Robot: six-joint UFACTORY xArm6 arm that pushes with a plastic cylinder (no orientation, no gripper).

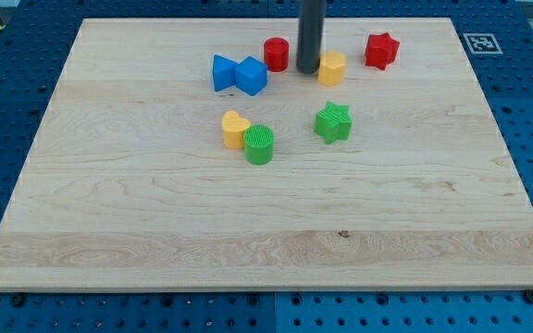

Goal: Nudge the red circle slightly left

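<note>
The red circle (pixel 277 54) is a short red cylinder near the view's top centre of the wooden board (pixel 155 203). My tip (pixel 307 71) is the lower end of the dark rod. It stands just right of the red circle, with a small gap between them, and right beside the yellow hexagon (pixel 332 68) on its left side. Whether it touches the hexagon I cannot tell.
Two blue blocks (pixel 226 72) (pixel 251 76) sit touching just left of the red circle. A red star (pixel 381 50) lies at the top right. A green star (pixel 333 122), a yellow heart (pixel 235 129) and a green cylinder (pixel 259 144) lie lower.
</note>
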